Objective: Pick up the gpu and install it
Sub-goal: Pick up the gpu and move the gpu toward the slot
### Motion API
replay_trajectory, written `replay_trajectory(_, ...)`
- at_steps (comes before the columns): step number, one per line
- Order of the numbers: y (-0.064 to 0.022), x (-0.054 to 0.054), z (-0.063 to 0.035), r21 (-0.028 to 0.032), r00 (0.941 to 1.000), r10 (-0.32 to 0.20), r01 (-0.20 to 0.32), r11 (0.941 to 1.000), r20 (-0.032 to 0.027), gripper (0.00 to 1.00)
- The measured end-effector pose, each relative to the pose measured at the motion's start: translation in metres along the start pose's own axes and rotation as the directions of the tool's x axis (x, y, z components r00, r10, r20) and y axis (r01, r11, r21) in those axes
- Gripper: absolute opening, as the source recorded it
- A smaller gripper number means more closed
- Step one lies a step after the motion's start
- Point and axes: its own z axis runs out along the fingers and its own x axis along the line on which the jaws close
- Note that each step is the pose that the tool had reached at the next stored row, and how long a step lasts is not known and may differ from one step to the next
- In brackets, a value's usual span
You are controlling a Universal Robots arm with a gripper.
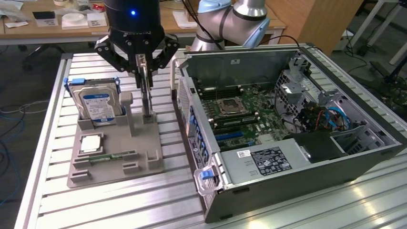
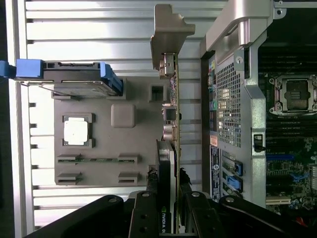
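Currently the gripper (image 1: pixel 144 64) is closed on the gpu (image 1: pixel 147 95), which is clamped near its top edge. The card stands upright and edge-on in the grey holder (image 1: pixel 143 152), between the hard drive (image 1: pixel 96 105) and the case (image 1: pixel 305 157). Whether its lower edge is seated in the holder slot or just clear of it cannot be told

Risks, as judged:
- the grip is taken high on a thin card, so a pivot or slip between the fingers (image 2: pixel 146 213) is possible if the card is swung fast
- if the lower edge is seated, an off-vertical pull could jam the card or drag the holder across the table (image 1: pixel 57 191)
- the case wall is just beside the card, so the bracket (image 2: pixel 171 29) could be clipped on the case rim if too little height is gained
- a tilted card would be set down badly on the motherboard (image 1: pixel 254 114), where a forced push could damage card or slot

View differences:
- exterior view: the card's upright stance, the holder layout and the open case interior are given, so the travel path can be judged
- wrist view: the card is seen along its edge, with the black cooler side and a printed label clamped between the fingers, and the bracket at the far end. The narrow gap to the case wall is also read here, along with the cpu (image 2: pixel 76 131) lying flat and the memory stick (image 2: pixel 96 159) standing on its long edge in the holder
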Motion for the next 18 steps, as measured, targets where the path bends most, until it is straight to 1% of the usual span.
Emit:
replay_trajectory(6,0.0001,0.0,-0.0012,0.0001,1.0,0.0,0.0,1.0,-0.0001,0.27)
replay_trajectory(13,0.0007,0.0,-0.0113,-0.0001,1.0,0.0,0.0,1.0,0.0002,0.27)
replay_trajectory(18,0.0008,0.0,-0.0127,-0.0001,1.0,0.0,0.0,1.0,0.0001,0.27)
